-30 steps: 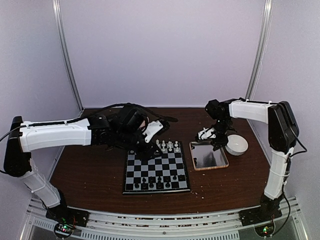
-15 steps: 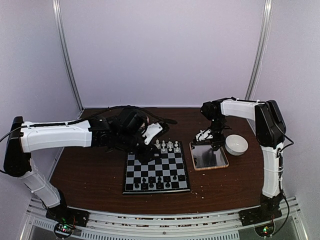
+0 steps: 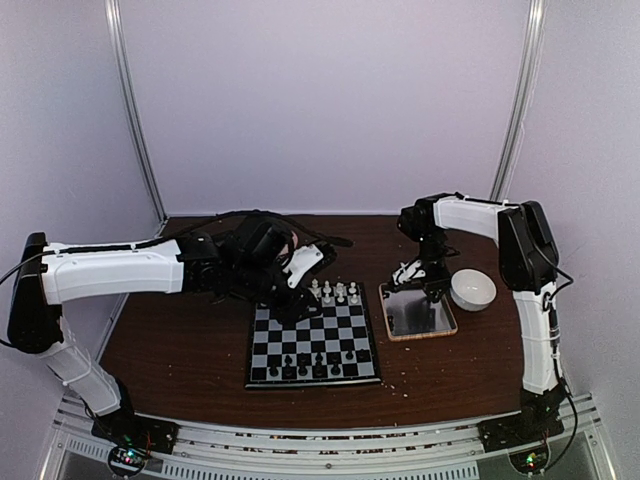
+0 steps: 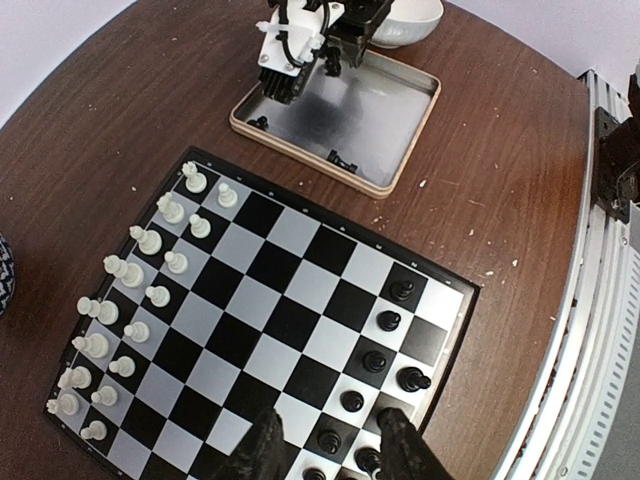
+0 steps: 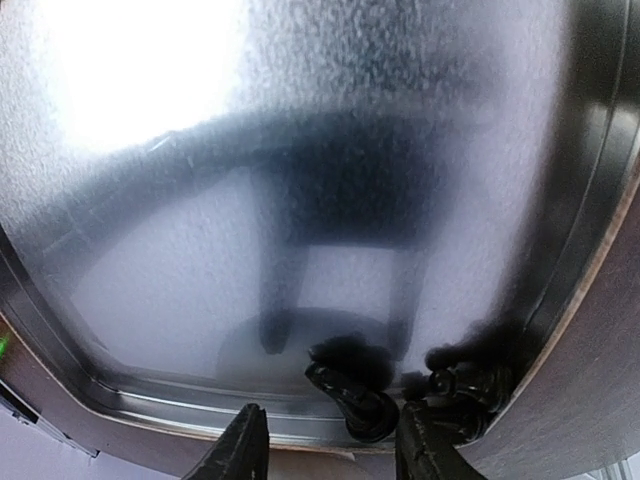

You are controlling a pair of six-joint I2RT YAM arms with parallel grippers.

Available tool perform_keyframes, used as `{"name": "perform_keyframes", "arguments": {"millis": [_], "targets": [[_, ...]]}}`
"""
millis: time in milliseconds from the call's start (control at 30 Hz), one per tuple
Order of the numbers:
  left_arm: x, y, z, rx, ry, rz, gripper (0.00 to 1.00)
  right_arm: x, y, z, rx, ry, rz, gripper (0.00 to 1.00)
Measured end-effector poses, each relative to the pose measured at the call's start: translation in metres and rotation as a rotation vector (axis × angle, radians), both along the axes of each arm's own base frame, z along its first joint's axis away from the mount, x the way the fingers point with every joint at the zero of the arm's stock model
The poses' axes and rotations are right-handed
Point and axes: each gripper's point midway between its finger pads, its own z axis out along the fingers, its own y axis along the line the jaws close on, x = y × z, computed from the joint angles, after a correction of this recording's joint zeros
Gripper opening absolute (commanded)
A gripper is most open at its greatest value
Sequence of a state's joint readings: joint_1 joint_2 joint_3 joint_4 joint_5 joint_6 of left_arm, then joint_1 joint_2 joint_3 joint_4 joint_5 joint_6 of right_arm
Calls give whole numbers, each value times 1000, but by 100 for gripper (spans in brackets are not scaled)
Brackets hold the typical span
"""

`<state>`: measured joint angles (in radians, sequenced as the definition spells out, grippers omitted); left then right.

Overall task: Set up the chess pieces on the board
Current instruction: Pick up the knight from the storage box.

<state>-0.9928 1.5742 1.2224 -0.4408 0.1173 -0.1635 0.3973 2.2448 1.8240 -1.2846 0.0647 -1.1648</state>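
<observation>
The board (image 3: 262,352) lies mid-table with white chess pieces (image 4: 130,300) in two rows along its far side and black chess pieces (image 4: 385,340) along the near side. My left gripper (image 4: 330,440) hovers high over the black pieces, open and holding nothing. My right gripper (image 5: 332,440) is down inside the metal tray (image 5: 300,150), open. A fallen black piece (image 5: 355,400) lies between its fingertips, and another black piece (image 5: 465,390) sits in the tray's corner just to the right.
The wooden-rimmed tray (image 3: 437,322) stands right of the board, with a white bowl (image 3: 472,289) beside it. Pale crumbs (image 4: 470,260) dot the brown table. The frame rail runs along the near edge.
The right arm has swung left and dipped lower into the tray, and its jaws have narrowed slightly. The left arm has barely moved.
</observation>
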Motion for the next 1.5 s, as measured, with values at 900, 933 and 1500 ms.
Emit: {"name": "perform_keyframes", "arguments": {"millis": [900,933,1500], "targets": [[-1,0,-1,-1,8,-4,33,-7,-18,-13,-96,-105,-151,37],[-1,1,-2,-1,8,-4,33,-6,-18,-13,-94,-110,-159,37],[-3,3,-7,11,16,-5,34,4,-14,-10,-66,-135,-222,20]]}}
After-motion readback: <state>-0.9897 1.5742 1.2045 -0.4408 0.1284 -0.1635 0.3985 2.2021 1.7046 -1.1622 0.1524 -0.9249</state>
